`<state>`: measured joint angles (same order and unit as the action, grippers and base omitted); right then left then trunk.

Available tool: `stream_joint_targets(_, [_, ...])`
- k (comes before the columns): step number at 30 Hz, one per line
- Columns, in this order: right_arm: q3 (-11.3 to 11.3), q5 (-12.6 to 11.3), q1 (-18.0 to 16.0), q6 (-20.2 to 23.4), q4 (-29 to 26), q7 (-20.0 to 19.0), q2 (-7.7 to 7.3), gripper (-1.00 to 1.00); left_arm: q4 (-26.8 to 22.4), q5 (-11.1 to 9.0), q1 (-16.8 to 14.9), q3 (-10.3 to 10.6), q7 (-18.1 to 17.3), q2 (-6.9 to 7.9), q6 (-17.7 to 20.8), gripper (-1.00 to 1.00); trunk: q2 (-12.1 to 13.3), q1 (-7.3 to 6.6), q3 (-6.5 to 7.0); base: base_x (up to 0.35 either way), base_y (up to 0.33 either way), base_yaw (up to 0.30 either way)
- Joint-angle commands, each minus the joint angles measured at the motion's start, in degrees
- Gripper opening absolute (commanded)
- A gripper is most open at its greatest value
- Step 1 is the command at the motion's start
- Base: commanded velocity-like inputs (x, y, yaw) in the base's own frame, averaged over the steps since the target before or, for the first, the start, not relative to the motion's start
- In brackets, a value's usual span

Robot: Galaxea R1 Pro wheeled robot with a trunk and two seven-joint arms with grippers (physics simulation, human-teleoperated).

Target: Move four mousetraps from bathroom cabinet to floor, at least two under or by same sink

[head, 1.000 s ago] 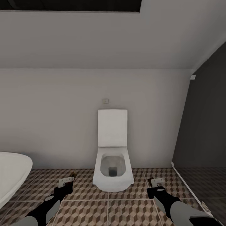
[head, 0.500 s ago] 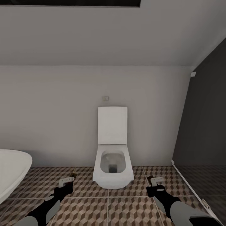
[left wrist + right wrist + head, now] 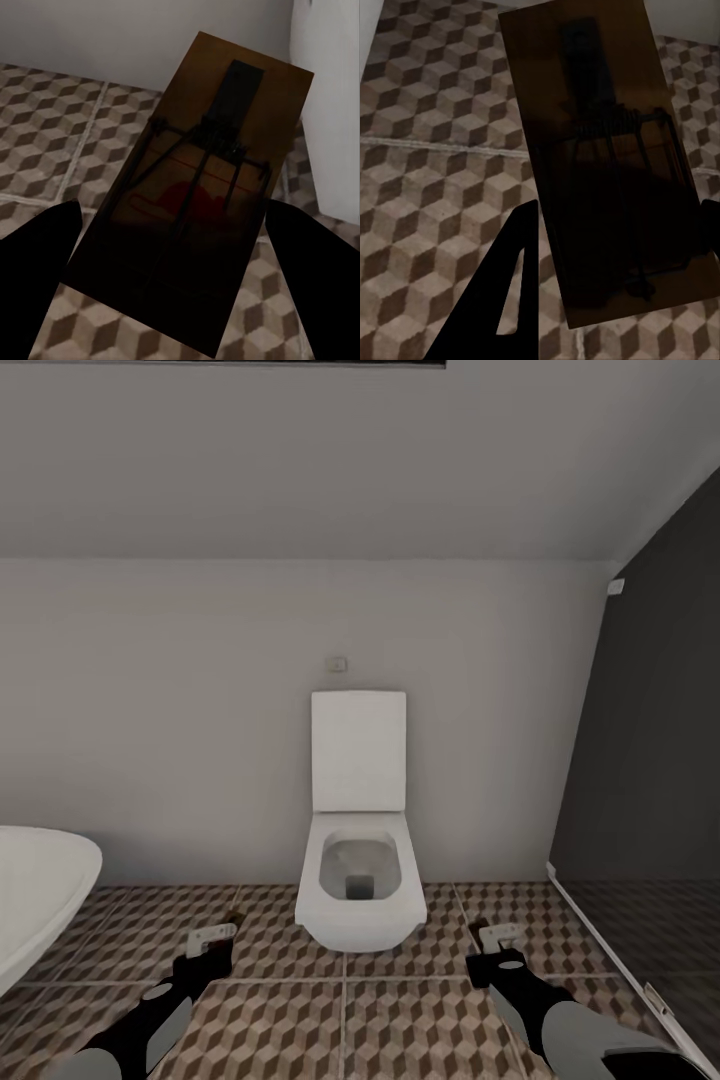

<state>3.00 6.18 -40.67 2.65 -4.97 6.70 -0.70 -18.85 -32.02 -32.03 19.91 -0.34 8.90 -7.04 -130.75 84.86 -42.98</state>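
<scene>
Gripping one flat tan-brown wooden mousetrap (image 3: pixel 196 202) in my left gripper (image 3: pixel 213 938), lower left, I am clamping another mousetrap (image 3: pixel 611 161) in my right gripper (image 3: pixel 497 937), lower right, above the cube-patterned tiled floor (image 3: pixel 400 1020).

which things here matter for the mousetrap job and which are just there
Job: mousetrap in the left gripper; second mousetrap in the right gripper; tiled floor.
Just there: toilet; bathtub.
</scene>
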Motion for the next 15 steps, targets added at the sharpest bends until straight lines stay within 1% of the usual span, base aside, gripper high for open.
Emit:
stream_joint_targets(1, [0.25, 0.49, -0.03, 0.37, -0.04, 0.17, 0.0, -1.0, 0.04, -0.59, -0.05, 0.46, -0.01, 0.03, -0.25, -1.0, -0.44, 0.21, -0.24, 0.0, 0.0, 0.0])
stream_joint_targets(8, [-0.05, 0.47, -0.03, 0.75, -0.04, 0.19, 0.0, -1.0, 0.04, -0.59, -0.05, 0.47, -0.01, 0.05, -0.25, -1.0, -3.25, 1.75, -1.5, 0.0, 0.0, -0.002])
stream_joint_targets(15, [-0.18, 0.24, -0.03, 0.88, -0.04, 0.28, 0.0, -1.0, 0.04, -0.59, -0.04, 0.47, -0.01, 0.06, -0.25, -1.0, -6.06, 3.29, -2.76, 0.0, 0.0, -0.049])
